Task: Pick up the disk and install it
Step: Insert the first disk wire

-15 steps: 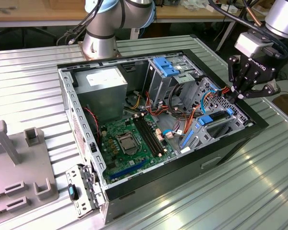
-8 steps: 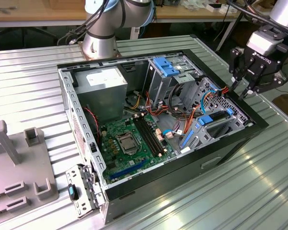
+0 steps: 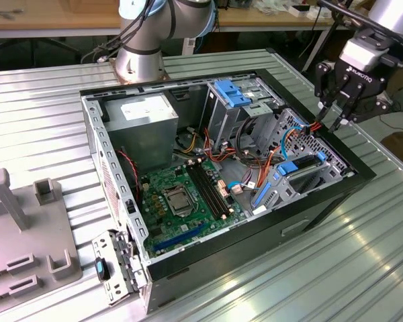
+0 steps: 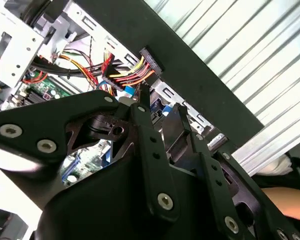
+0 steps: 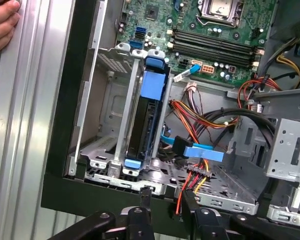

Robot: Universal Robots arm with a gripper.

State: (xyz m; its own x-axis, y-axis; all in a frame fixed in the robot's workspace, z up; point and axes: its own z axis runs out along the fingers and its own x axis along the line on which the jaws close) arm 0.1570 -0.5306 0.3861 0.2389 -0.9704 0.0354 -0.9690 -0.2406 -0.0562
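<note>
The disk [image 5: 146, 117], a dark-grey drive with bright blue rails, stands on edge in a slot of the low metal drive cage [image 5: 105, 100] inside the open computer case. In the exterior view the disk [image 3: 297, 168] sits in that cage at the case's right end. My gripper [image 3: 329, 117] hangs just above and outside the case's black rim there, apart from the disk. Its black fingertips [image 5: 146, 192] stand spread, and both wrist views show nothing between them. In the second wrist view my gripper [image 4: 162, 102] points towards the red and yellow cable plug [image 4: 140, 67].
A person's hand [image 5: 2, 22] rests on the ribbed table beside the case. A blue flat cable [image 5: 202, 151] and power wires [image 5: 195, 175] lie beside the cage. The green motherboard [image 3: 181, 198], a tall cage with blue bracket [image 3: 232, 92] and grey fixtures [image 3: 20, 241] are nearby.
</note>
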